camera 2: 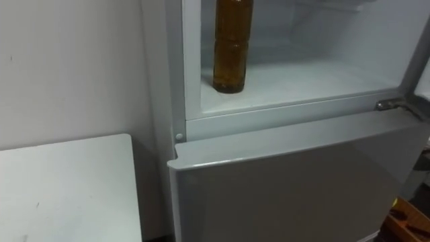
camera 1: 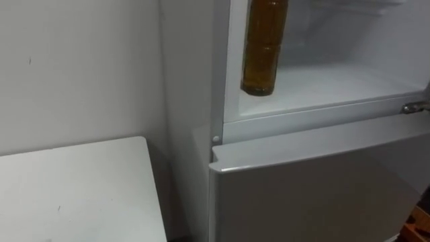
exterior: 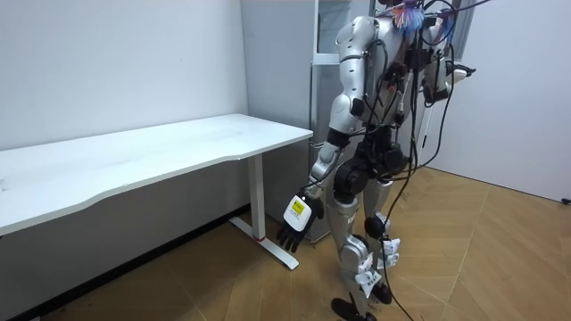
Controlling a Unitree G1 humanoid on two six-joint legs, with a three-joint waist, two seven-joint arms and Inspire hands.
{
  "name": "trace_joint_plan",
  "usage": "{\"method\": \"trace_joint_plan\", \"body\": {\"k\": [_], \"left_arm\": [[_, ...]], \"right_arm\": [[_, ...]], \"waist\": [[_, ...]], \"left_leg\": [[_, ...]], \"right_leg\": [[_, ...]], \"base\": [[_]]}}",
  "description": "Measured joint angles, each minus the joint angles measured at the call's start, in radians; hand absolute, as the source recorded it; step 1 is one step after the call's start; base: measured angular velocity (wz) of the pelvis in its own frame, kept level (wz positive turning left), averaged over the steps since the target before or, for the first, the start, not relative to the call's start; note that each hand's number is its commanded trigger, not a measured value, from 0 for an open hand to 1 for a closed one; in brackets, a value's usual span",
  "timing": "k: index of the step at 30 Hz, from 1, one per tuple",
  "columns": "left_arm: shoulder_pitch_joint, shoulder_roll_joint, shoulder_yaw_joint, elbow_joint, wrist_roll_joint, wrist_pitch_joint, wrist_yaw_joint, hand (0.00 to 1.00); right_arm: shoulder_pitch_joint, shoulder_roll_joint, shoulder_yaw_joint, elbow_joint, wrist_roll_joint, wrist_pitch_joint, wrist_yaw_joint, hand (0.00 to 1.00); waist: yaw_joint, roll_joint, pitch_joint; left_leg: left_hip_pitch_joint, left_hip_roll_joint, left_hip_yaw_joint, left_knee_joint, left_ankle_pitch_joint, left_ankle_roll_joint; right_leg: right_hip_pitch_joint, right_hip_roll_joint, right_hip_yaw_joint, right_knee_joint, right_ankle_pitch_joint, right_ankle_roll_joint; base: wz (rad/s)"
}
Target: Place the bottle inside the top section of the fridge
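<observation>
White rectangular table top (camera 1: 80, 188) lower left, grey closed lower fridge door (camera 1: 316, 188) beside it. Amber ribbed plastic bottle (camera 1: 261, 60) upright on white upper fridge compartment floor (camera 1: 336, 84), left front, untouched. Left hand (exterior: 293, 225) hangs by side, fingers relaxed, empty. Placement looks done; only shutting upper door perhaps left.

Bottle (camera 1: 263, 47), upper centre of frame: amber-brown contents, horizontally ribbed wall. Fridge (camera 1: 322, 84) compartment lining: white. Lower door (camera 1: 316, 188), lower right: plain pale grey-white. Table (camera 1: 74, 188), lower left: white top, unpatterned. Wall (camera 1: 80, 67), upper left: off-white. Room view: floor (exterior: 482, 259) light brown wood, herringbone pattern; left hand (exterior: 293, 230) with black fingers.
</observation>
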Motion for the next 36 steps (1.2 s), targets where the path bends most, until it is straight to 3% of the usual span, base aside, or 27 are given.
{"method": "trace_joint_plan", "body": {"k": [6, 15, 21, 36], "left_arm": [[0.000, -0.004, 0.002, 0.008, 0.000, 0.007, -0.022, 0.00], [0.000, -0.005, -0.028, 0.045, 0.000, 0.008, -0.033, 0.00], [0.000, -0.005, -0.044, 0.055, 0.000, 0.029, -0.038, 0.00], [-0.006, -0.011, -0.055, 0.047, 0.000, 0.048, -0.026, 0.00]], "right_arm": [[0.000, 0.000, 0.011, -0.001, -0.017, 0.018, 0.001, 0.00], [0.017, 0.002, 0.140, -0.030, -0.158, 0.023, 0.071, 0.00], [0.021, 0.003, 0.197, -0.061, -0.240, 0.062, 0.109, 0.00], [0.024, 0.007, 0.296, -0.080, -0.268, 0.082, 0.235, 0.00]], "waist": [[0.003, -0.002, -0.0001], [0.029, -0.004, 0.0006], [0.039, -0.004, 0.0019], [0.055, 0.006, 0.0057]], "left_leg": [[0.002, 0.000, -0.001, 0.000, 0.000, 0.000], [0.011, -0.001, -0.001, 0.002, 0.000, 0.000], [0.012, -0.001, -0.001, 0.002, 0.000, 0.000], [0.018, 0.002, 0.003, 0.001, 0.000, 0.000]], "right_leg": [[0.002, 0.000, 0.001, -0.002, 0.000, 0.000], [0.009, 0.001, 0.010, -0.004, 0.001, 0.000], [0.011, 0.001, 0.010, -0.007, 0.001, 0.000], [0.024, 0.002, 0.006, -0.015, 0.001, 0.000]], "base": [[0.00], [-0.02], [0.00], [0.00]]}}
